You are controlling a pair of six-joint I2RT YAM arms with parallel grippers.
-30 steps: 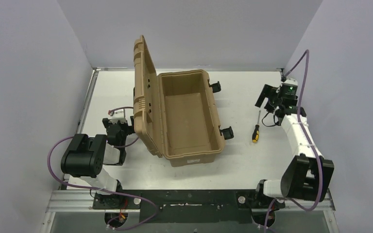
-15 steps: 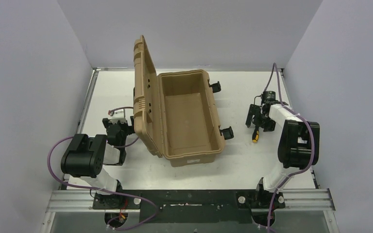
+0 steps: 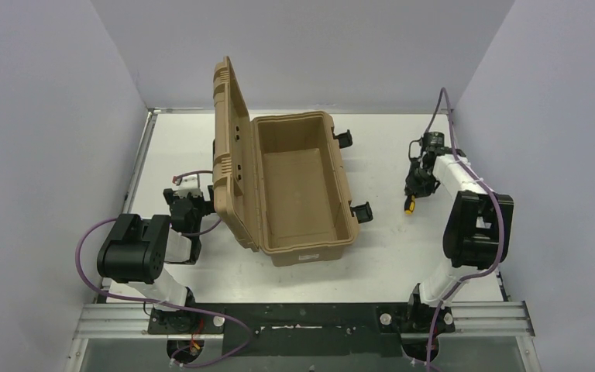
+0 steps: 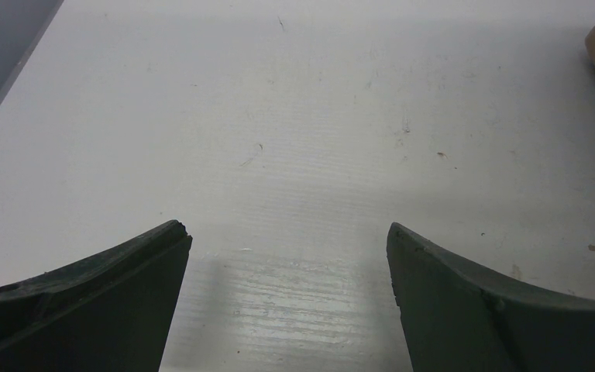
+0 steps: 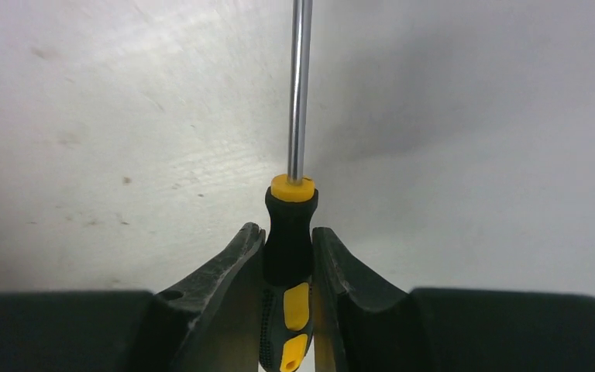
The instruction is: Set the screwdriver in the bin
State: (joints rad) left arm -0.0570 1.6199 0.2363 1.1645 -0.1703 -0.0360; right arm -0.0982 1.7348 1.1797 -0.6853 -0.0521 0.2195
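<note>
The screwdriver has a black and yellow handle and a thin metal shaft pointing away from the wrist camera. My right gripper is shut on the handle, one finger on each side. From above, the right gripper sits right of the bin, and the screwdriver's yellow end pokes out on its near side. Whether the tool still touches the table I cannot tell. The tan bin stands open mid-table, its ribbed lid upright on the left. My left gripper is open over bare table.
Black latches stick out from the bin's right side toward the right arm. The left arm is folded close against the lid's outer side. Grey walls close in the white table on the left, right and back.
The right arm moved a short way onto the screwdriver, and its jaws went from open to shut on the handle. The left arm stayed still.
</note>
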